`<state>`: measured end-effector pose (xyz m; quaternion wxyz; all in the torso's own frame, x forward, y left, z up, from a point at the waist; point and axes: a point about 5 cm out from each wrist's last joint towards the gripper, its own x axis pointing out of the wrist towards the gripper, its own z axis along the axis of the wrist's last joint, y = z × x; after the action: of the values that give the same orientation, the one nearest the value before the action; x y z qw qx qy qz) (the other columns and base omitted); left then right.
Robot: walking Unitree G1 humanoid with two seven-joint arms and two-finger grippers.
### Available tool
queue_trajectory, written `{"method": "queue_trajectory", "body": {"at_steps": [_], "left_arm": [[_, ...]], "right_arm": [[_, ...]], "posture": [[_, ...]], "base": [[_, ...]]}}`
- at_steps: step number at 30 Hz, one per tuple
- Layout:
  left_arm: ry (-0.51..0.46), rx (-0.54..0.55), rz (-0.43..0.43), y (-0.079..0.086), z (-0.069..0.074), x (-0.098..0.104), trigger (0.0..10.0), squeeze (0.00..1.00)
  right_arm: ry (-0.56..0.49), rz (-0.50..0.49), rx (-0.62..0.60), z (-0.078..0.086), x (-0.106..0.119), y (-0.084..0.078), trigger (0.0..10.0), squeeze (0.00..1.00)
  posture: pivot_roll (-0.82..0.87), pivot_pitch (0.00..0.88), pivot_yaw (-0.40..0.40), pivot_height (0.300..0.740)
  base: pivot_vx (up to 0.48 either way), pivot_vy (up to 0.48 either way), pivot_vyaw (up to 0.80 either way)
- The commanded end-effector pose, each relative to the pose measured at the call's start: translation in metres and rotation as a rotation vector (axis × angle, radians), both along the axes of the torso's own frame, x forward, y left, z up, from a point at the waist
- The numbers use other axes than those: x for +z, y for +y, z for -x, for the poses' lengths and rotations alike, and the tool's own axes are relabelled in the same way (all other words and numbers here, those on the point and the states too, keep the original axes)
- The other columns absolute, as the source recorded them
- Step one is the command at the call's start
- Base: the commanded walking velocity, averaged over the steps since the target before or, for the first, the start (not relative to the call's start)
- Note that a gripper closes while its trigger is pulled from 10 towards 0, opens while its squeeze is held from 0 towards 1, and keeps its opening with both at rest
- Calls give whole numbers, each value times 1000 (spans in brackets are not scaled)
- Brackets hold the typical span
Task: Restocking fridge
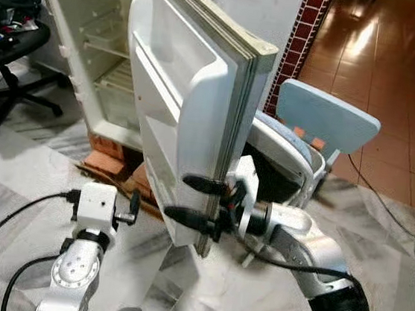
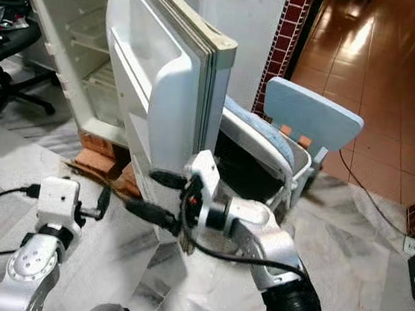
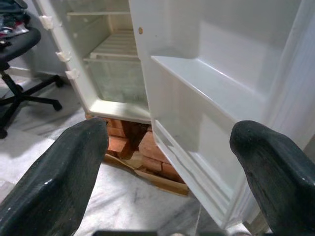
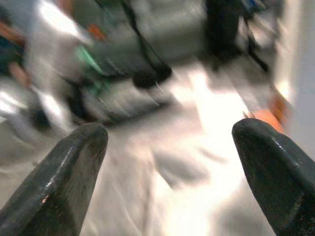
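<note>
Standing wide open, the white fridge door (image 1: 190, 108) shows bare shelves; right end effector (image 1: 198, 201), fingers spread, is in front of its edge, left end effector (image 3: 172, 162) open, empty

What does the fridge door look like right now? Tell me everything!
The fridge door is white, plastic-looking inside, and swung wide open. Its moulded shelves hold nothing. A grey seal runs along its edge. The right gripper has its black fingers spread in front of the lower edge. The left gripper waits nearby, open.
</note>
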<state>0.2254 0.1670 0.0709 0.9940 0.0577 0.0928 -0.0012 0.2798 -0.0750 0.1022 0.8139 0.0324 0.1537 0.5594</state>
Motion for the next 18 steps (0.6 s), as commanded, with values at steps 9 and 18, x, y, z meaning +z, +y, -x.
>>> {"method": "queue_trajectory", "body": {"at_steps": [9,18], "left_arm": [[17,-5,-13,2,1,0,10000,0],[33,-18,-15,2,0,-2,10000,0]], "right_arm": [[-68,409,-509,-49,-29,-51,10000,0],[-134,186,-676,-75,2,-31,10000,0]], "posture": [[58,45,0,740],[55,44,1,740]], "base": [[0,0,0],[0,0,0]]}}
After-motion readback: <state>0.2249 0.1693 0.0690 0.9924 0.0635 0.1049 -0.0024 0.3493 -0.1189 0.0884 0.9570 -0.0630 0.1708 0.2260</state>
